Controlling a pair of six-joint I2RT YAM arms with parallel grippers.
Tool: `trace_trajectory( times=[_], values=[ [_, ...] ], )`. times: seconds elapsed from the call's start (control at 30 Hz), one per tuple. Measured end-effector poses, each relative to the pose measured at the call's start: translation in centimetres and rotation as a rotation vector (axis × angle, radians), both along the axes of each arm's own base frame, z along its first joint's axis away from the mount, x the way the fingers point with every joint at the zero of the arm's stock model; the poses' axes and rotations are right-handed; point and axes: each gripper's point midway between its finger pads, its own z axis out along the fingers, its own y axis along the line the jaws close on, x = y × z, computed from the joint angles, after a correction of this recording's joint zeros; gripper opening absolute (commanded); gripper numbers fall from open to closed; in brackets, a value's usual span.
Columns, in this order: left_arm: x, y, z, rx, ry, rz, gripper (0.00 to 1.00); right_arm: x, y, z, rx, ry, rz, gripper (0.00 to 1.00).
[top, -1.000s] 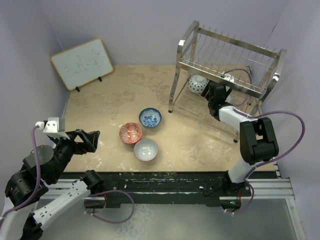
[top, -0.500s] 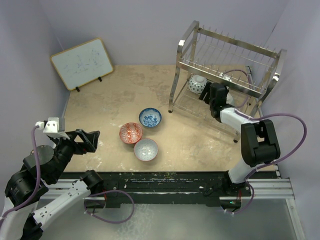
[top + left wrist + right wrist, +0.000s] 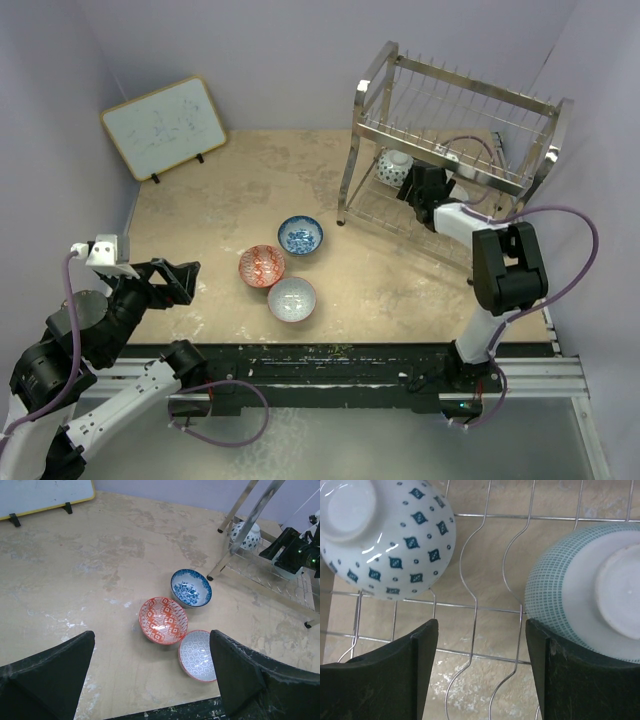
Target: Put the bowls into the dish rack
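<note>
"Jaws on the left gripper [image 3: 190, 280]?"
"Wide, empty. Beyond: grey-white bowl [image 3: 292, 298], red-orange bowl [image 3: 262, 265], blue bowl [image 3: 300, 235], not yet racked."
"Farther?"
"The right gripper [image 3: 480, 670] gapes empty inside the dish rack [image 3: 470, 85], between dotted bowl [image 3: 390, 535] and mint bowl [image 3: 590, 590]. Likely next: back out, fetch another."

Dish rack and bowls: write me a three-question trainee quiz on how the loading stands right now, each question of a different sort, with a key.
1. Multiple choice: how many bowls lie on the table, outside the dish rack? A two, B three, C five.
2. True or false: the right gripper is shut on the mint green bowl.
3. Fill in: the dotted bowl sits on the dish rack's ___ tier.
Key: 1 B, namely the red-orange bowl, the blue bowl and the grey-white bowl. 2 false: its jaws stand open, gripping nothing. 3 lower.
</note>
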Motion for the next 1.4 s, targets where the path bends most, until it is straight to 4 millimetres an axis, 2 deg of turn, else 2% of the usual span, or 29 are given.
trace_trajectory(
  times=[0.27, 0.43, 0.63, 0.8, 1.0, 1.23, 1.4],
  values=[
    [0.0, 0.0, 0.0, 0.000, 0.000, -0.001, 0.99, 0.6, -2.1, 1.0, -0.040, 0.016, -0.100, 0.74],
    [0.0, 0.0, 0.0, 0.000, 0.000, 0.000, 0.99, 0.6, -4.6, 1.7, -0.068, 0.020, -0.182, 0.74],
    [0.2, -0.2, -0.1, 0.010, 0.010, 0.000, 0.99, 0.0, -7.4, 1.2, -0.108, 0.058, -0.262, 0.76],
    [0.5, -0.5, -0.4, 0.025, 0.026, 0.000, 0.99, 0.5, -7.9, 1.1, -0.113, 0.057, -0.275, 0.78],
    [0.7, -0.7, -0.6, 0.035, 0.037, 0.001, 0.99, 0.9, -8.3, 1.1, -0.131, 0.053, -0.243, 0.87],
    [0.8, -0.8, -0.6, 0.038, 0.040, 0.001, 0.99, 1.6, -7.6, 1.4, -0.143, 0.039, -0.147, 0.89],
    [0.8, -0.7, -0.6, 0.038, 0.040, 0.001, 0.99, 1.1, -5.9, 0.9, -0.108, 0.045, -0.036, 0.89]
  ],
)
